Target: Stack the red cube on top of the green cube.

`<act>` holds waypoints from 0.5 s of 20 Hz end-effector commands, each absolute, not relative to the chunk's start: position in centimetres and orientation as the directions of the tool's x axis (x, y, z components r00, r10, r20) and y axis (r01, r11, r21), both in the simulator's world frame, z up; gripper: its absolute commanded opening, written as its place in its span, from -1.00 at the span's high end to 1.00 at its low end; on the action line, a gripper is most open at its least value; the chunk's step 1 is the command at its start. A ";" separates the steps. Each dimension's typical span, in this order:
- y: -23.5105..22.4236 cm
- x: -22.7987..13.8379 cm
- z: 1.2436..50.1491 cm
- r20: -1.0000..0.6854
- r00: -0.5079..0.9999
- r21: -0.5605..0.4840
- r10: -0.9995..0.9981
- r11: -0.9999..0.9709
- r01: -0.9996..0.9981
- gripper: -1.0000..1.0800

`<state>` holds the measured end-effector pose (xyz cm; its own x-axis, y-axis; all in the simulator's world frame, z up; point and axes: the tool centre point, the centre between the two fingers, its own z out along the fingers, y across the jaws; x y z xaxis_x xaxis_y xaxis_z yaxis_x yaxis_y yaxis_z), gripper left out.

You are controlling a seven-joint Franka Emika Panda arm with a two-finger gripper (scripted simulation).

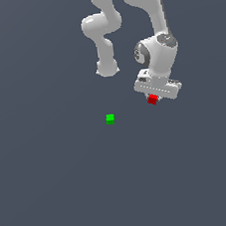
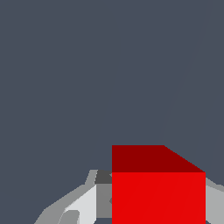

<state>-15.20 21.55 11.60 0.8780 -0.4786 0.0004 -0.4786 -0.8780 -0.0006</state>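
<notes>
The red cube [image 1: 152,99] sits directly under the white hand of my gripper [image 1: 153,98], between its fingers. In the wrist view the red cube [image 2: 158,192] fills the space between the two grey fingers [image 2: 83,203], which press on both its sides. The gripper [image 2: 155,210] is shut on it. The green cube [image 1: 110,119] lies alone on the dark grey floor, apart from the gripper, toward the exterior view's left and a little nearer the camera. The green cube is out of the wrist view.
The arm's white links [image 1: 150,10] and its base column [image 1: 106,65] stand behind the cubes. The dark grey floor [image 1: 69,190] shows no other objects.
</notes>
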 end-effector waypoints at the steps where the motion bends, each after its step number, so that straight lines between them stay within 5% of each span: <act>1: 21.6 -15.2 12.0 0.000 0.878 0.000 -0.479 -0.878 -0.479 1.00; 10: 20.4 -15.0 11.6 0.000 0.878 0.000 -0.479 -0.878 -0.479 1.00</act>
<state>-15.11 20.86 11.74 0.8784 -0.4779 0.0000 -0.4779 -0.8784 -0.0002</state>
